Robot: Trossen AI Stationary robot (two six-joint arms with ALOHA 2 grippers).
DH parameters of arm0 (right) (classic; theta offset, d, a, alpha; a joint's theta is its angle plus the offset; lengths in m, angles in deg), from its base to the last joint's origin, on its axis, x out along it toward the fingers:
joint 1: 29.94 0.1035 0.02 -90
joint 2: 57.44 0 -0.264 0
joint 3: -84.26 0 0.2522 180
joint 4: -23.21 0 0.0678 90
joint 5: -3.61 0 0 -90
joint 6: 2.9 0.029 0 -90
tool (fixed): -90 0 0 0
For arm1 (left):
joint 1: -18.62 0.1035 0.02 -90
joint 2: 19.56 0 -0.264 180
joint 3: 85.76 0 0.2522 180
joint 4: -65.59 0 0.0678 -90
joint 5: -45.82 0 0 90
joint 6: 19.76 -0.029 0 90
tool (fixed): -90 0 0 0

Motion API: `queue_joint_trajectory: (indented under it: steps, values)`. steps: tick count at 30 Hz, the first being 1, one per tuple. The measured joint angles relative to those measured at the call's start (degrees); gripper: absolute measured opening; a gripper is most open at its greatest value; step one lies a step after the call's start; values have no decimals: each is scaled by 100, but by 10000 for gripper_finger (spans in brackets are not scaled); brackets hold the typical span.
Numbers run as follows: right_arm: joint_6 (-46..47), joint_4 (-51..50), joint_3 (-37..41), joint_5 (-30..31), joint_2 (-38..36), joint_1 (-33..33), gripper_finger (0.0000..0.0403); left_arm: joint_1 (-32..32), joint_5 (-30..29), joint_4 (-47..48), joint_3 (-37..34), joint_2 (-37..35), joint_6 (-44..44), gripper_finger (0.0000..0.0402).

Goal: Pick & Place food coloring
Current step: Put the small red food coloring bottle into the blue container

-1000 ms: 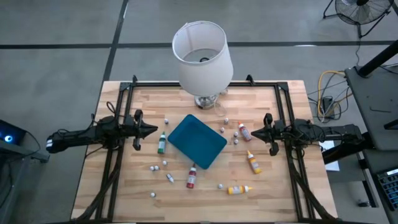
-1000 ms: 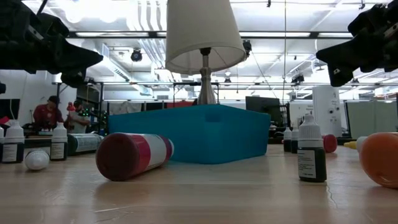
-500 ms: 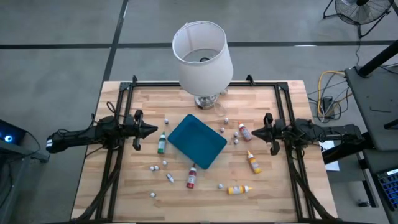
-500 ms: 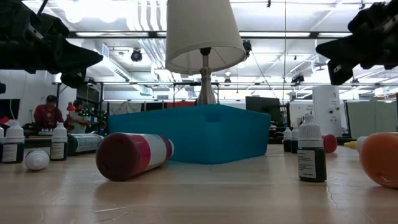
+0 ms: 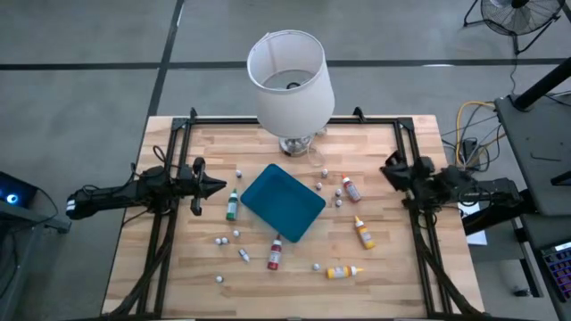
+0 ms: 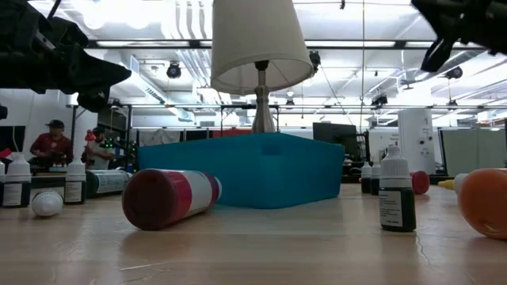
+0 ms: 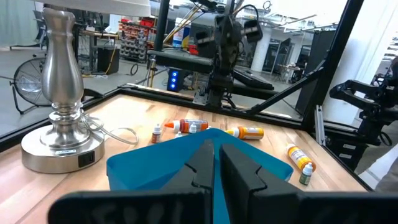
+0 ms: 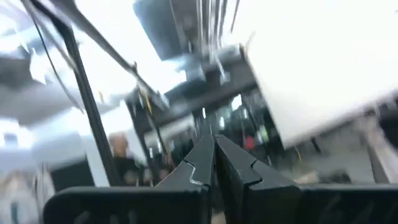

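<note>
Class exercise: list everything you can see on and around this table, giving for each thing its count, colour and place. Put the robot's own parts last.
lamp: one, white shade on a silver base, back middle of the table.
tray: one, teal-blue, table centre.
green bottle: one, just left of the tray.
red bottles: two, one right of the tray, one at its front corner.
orange bottles: two, front right of the tray, the nearer one lying down.
small bottles and caps: several, pale, scattered around the tray.
people: two, far in the room behind.
left gripper: dark, shut, left of the green bottle.
right gripper: dark, shut, near the table's right edge.
</note>
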Motion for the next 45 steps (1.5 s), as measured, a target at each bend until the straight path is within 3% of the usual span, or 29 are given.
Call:
queue_joint_trajectory:
  steps: [4,12,18,25,45]
  values:
    - [-105,214,-257,135,-1,0,8,0,0,0,0,0,0,0]
    - [-617,-671,-1663,150,500,0,8,0,2,0,0,0,0,0]
    - [-974,-1995,-3002,148,1322,0,8,0,2,0,0,0,0,0]
    - [-1372,-2642,-4299,134,2321,2,8,-1,2,0,0,2,-1,0]
    - [-1541,-5170,-7333,136,4456,2,8,-2,13,-53,0,2,-1,0]
